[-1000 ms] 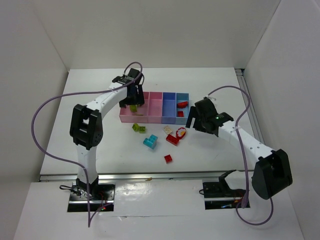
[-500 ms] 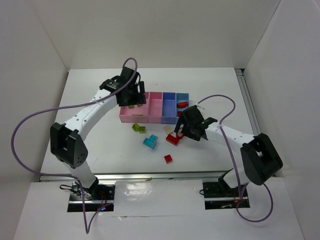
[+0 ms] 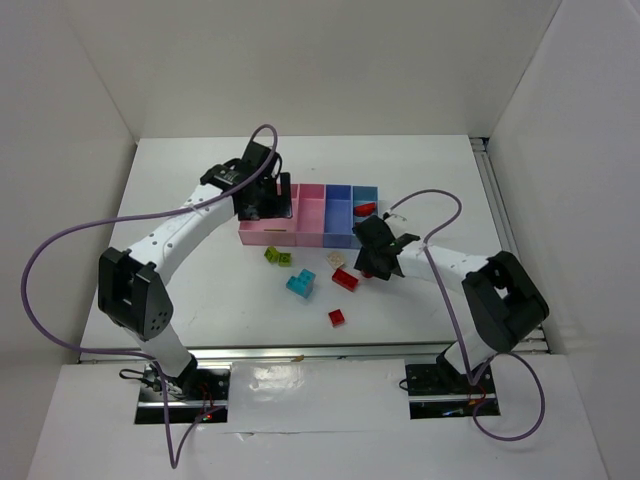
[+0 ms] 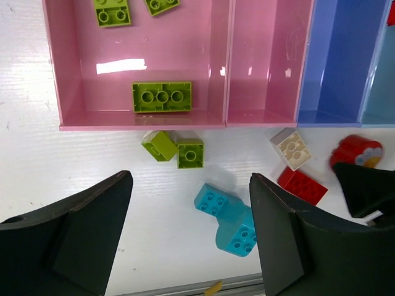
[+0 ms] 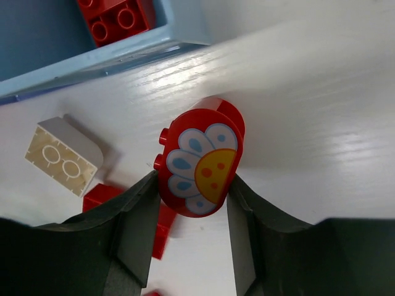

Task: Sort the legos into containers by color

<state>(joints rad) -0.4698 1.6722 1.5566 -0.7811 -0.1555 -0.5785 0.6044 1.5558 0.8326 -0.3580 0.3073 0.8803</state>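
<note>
While my right fingers (image 5: 139, 216) clench a red flower brick (image 5: 200, 157), my left fingers (image 4: 92, 228) hang released by the tray (image 4: 142, 121)

Through the left wrist camera I look down at a slant. My left fingers are spread wide with nothing between them, above the white counter (image 4: 92, 160) just in front of the tray's pink end. The large pink compartment (image 4: 74, 68) holds three lime green bricks (image 4: 162, 97). On the counter just outside it lie a green pair (image 4: 190, 153), touching each other. Nearer me are two cyan bricks (image 4: 213, 202), also touching. A cream-white brick (image 4: 291, 148) sits beside a red brick (image 4: 302, 185).

Through the right wrist camera, my right fingers press both sides of the red flower brick, rounded, with white petals and a yellow centre. It sits just in front of the light blue compartment (image 5: 92, 58), which holds another red piece (image 5: 117, 18). I cannot tell whether the flower brick touches the counter
</note>
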